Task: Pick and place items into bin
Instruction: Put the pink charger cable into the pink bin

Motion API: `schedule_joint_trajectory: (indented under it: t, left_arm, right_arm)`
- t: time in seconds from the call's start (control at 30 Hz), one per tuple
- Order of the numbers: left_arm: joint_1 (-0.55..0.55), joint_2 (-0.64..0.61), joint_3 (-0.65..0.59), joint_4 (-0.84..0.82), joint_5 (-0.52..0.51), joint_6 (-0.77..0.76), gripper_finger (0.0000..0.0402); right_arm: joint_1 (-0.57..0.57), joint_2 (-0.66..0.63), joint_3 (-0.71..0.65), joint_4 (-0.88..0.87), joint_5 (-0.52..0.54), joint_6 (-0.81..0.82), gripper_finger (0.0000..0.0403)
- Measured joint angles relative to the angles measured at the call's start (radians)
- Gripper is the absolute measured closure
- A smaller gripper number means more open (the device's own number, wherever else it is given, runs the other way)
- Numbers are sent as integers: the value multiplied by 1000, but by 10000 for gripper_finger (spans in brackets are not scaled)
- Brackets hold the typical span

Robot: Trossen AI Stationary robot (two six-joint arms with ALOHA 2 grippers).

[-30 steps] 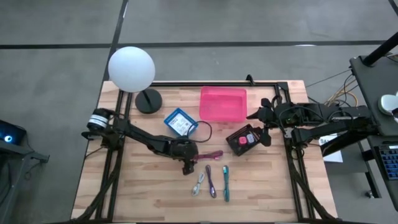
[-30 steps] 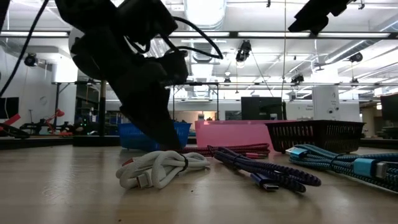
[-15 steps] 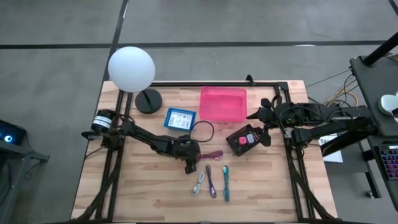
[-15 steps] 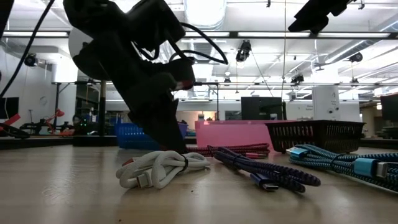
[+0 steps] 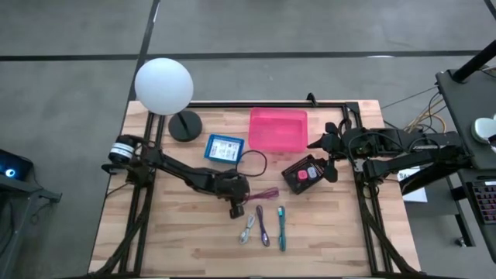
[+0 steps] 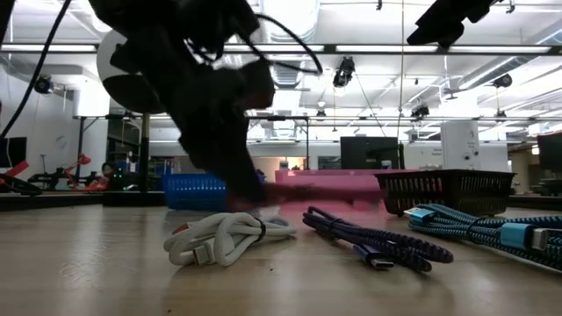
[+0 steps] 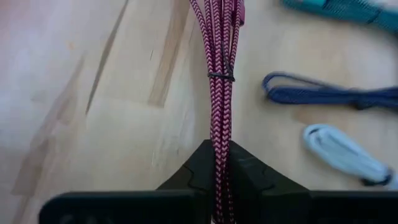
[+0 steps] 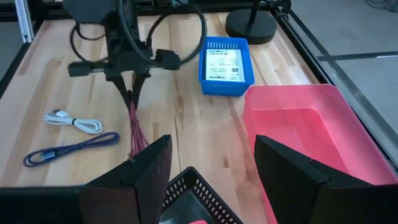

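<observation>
Left gripper (image 7: 221, 165) clamped on maroon braided cable (image 7: 217, 74) (bundled with a tie) at mid-table; right gripper (image 8: 211, 165) parted, empty, above black basket (image 8: 196, 199).

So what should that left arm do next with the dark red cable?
Probably lift it higher. The left tool is shut on one end of the maroon cable, whose other end is already off the table. Raising it clears the way to the pink bin.
</observation>
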Motion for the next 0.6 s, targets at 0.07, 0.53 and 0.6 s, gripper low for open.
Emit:
schedule_joint_trajectory:
  t: [0.07,0.53,0.6]
  left_arm:
    - [0,-19,4,3,-3,1,389]
    - [0,-235,4,27,-17,73,394]
    - [0,-266,4,26,-17,108,394]
  right_arm:
    - [0,0,0,0,0,0,188]
    - [0,7,-1,12,0,19,188]
    - [0,10,-3,12,0,40,188]
